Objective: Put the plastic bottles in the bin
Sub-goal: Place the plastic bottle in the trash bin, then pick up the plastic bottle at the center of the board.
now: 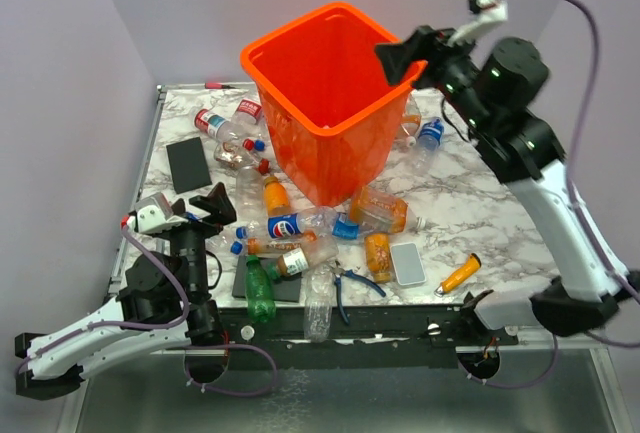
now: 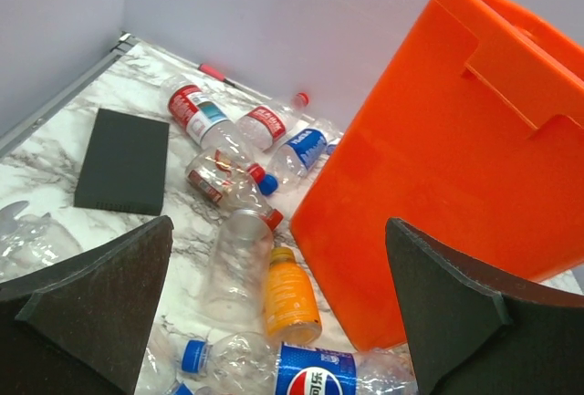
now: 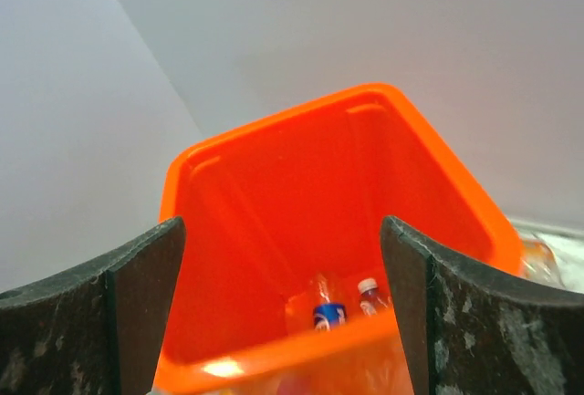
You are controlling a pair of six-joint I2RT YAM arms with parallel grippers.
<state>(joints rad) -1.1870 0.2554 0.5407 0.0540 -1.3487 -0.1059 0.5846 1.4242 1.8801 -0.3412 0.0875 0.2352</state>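
Orange plastic dominates the scene: a big square bin (image 1: pixel 325 148) stands on a marble-patterned desk (image 1: pixel 480 203). Over the bin's right rim hangs the right hand (image 1: pixel 405 61), its two dark fingers spread wide apart, gripping nothing and touching nothing. Seen from that hand's own camera, the bin's mouth lies directly below and between the fingers. At the bottom lie two bottles (image 3: pixel 342 308), one blue-labelled and one white-capped, with their lower parts cut off by the near rim. High over the near left of the desk hovers the left hand (image 1: pixel 208 208), its fingers also fully apart and empty. Just ahead of it, loose bottles (image 1: pixel 295 225) lie scattered along the bin's left and front sides. Beside the bin's right wall sit more bottles (image 1: pixel 425 138), partly hidden behind it. The crushed clear ones overlap and are hard to count.
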